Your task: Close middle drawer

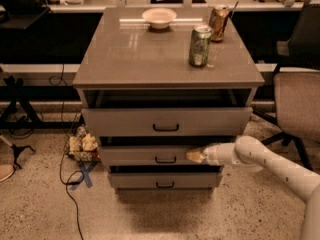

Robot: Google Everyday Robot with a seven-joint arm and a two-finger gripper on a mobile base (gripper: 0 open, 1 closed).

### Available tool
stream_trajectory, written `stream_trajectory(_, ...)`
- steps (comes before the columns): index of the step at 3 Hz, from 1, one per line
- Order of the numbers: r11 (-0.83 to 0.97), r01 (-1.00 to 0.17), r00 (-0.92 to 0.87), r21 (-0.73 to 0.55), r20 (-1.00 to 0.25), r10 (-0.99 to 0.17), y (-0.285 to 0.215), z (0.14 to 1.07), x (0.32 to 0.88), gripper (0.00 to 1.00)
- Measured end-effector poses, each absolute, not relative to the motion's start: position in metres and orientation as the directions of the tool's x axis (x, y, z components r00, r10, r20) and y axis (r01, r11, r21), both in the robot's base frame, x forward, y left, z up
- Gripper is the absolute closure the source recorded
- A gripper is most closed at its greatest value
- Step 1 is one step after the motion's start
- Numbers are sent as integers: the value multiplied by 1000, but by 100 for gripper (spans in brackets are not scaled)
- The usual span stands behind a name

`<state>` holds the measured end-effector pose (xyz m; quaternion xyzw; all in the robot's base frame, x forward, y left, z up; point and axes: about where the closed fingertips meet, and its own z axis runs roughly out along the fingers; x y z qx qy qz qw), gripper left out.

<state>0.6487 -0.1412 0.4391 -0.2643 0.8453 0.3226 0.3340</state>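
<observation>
The middle drawer (pixel 145 156) is the second of three grey drawers in a cabinet, with a low flat front and a small black bar handle (pixel 165 160). Its front sits nearly level with the lowest drawer's front. My gripper (pixel 194 156) reaches in from the right on a white arm and its tip touches the right part of the middle drawer's front.
The taller top drawer (pixel 166 122) stands slightly out, above. The lowest drawer (pixel 165 180) is below. On the cabinet top (pixel 125 59) stand a green can (pixel 200 45), a brown can (pixel 219 23) and a white bowl (pixel 159 17). An office chair (pixel 297 99) is right; cables and clutter (pixel 82 146) left.
</observation>
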Motion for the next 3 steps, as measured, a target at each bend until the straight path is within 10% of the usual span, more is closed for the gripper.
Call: stream_trajectory(3,746,-528,-694,406,-713,-103,-201,444,564,100)
